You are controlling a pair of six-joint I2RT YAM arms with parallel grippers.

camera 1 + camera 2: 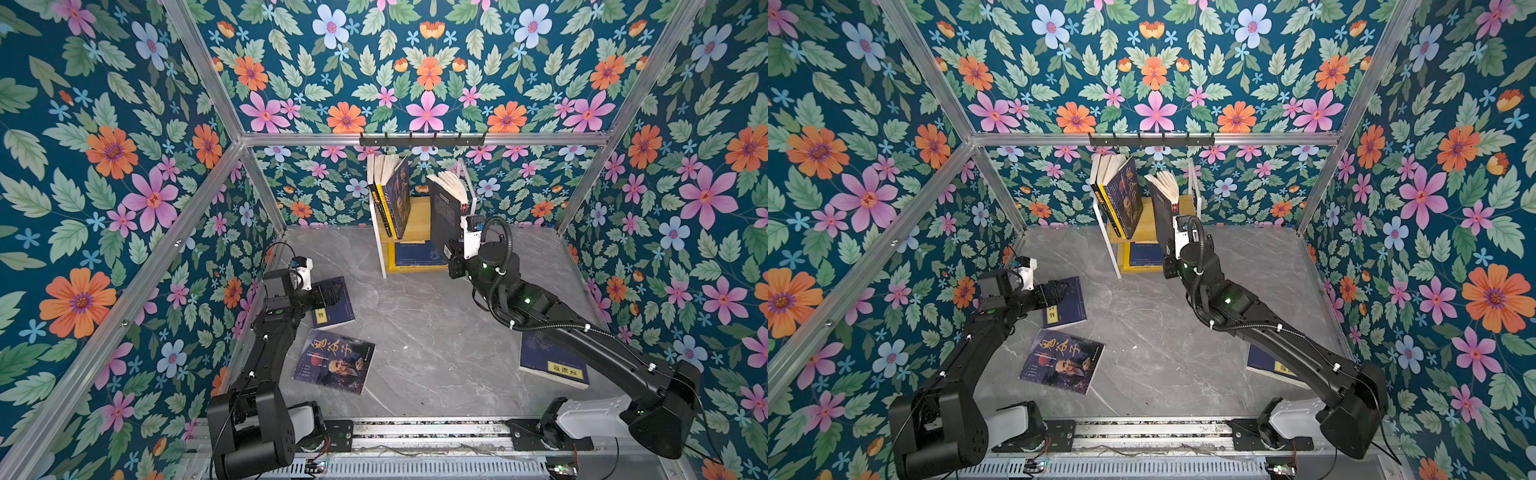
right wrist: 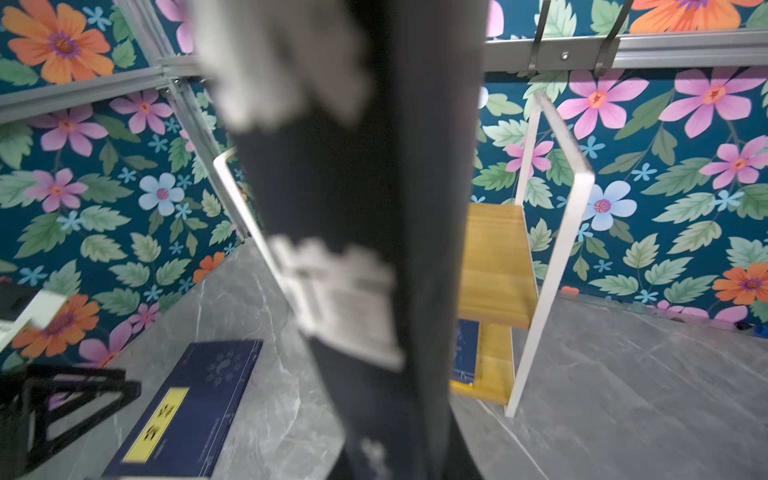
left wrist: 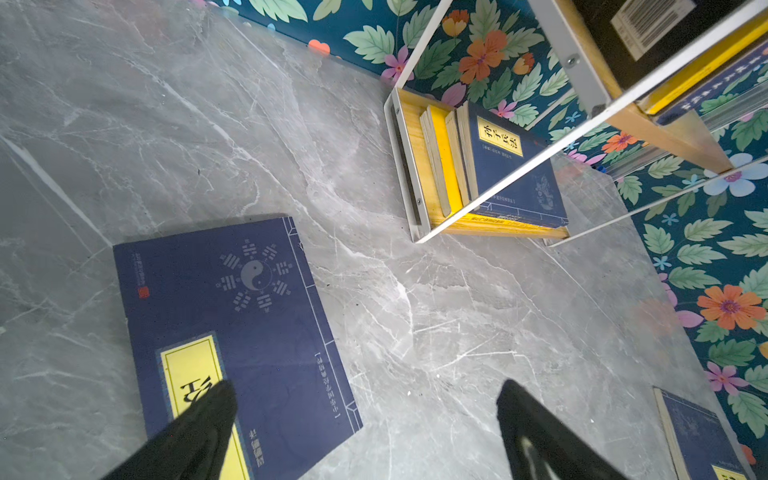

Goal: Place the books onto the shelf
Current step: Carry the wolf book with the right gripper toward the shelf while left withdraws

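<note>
Shelving seems half done: paperbacks sit on the small wood-and-white-frame shelf at twelve o'clock, the right gripper clamps a black paperback beside its upper tier, the wide-open, empty left gripper overhangs a navy yellow-labelled book at nine, a portrait-cover book lies at seven, a second navy book at four.

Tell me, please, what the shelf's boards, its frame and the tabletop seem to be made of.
Shelf boards: light wood, apparently, with fine grain and a matte yellowish finish.
Shelf frame: thin flat white strips, likely painted metal.
Tabletop: grey with white veins, slightly glossy; real marble or a printed surface, I cannot tell.
</note>
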